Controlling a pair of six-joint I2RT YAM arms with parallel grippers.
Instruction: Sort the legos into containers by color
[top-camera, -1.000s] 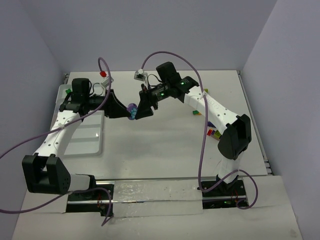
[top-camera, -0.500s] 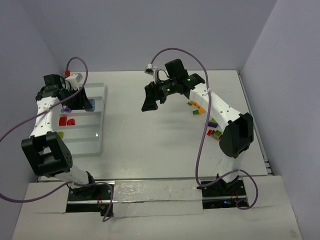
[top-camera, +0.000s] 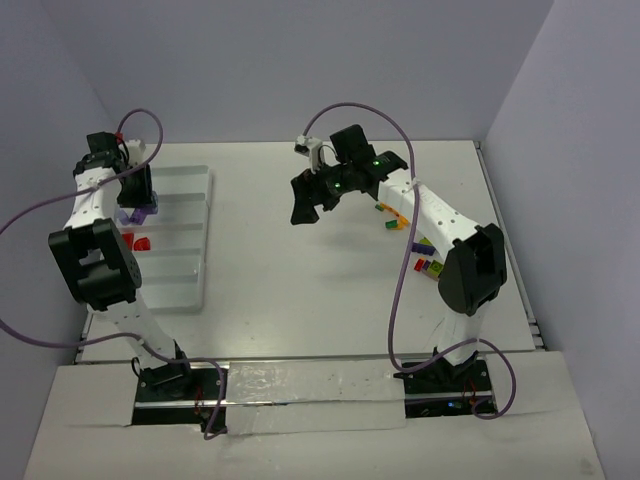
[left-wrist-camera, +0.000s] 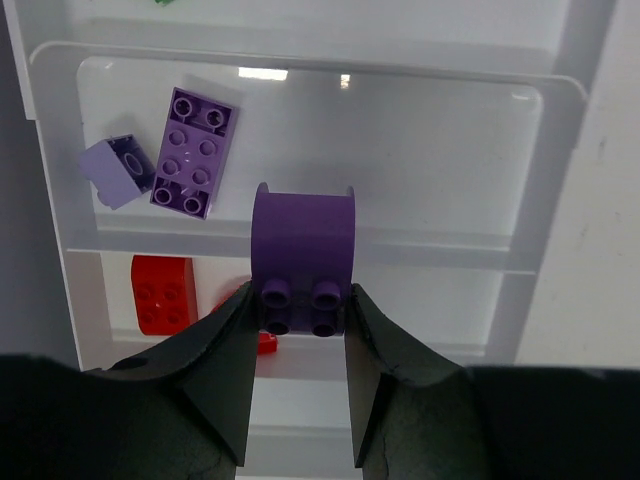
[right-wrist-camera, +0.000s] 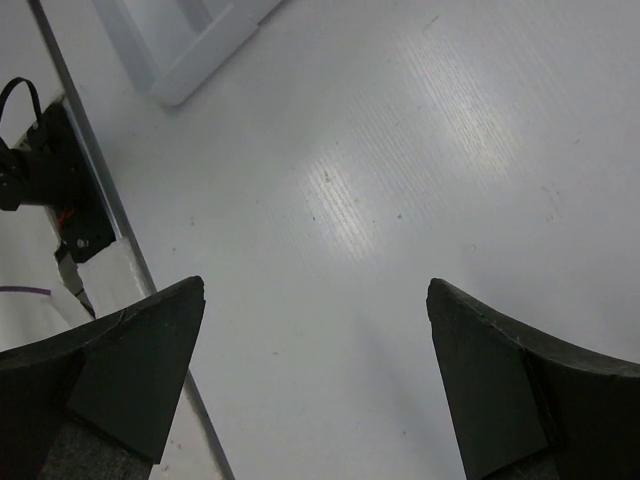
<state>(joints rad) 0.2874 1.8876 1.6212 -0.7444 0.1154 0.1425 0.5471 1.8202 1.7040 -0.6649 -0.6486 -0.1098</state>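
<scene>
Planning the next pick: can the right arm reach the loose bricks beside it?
Probably yes: the right gripper is open and empty, and the bricks lie uncovered on the table beside its forearm.

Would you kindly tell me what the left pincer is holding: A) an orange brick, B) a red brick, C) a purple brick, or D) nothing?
C: the left wrist view shows the left pincer shut on a purple brick over the white tray.

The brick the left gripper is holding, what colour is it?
Purple. The brick shows best in the left wrist view, pinched in the left gripper.
</scene>
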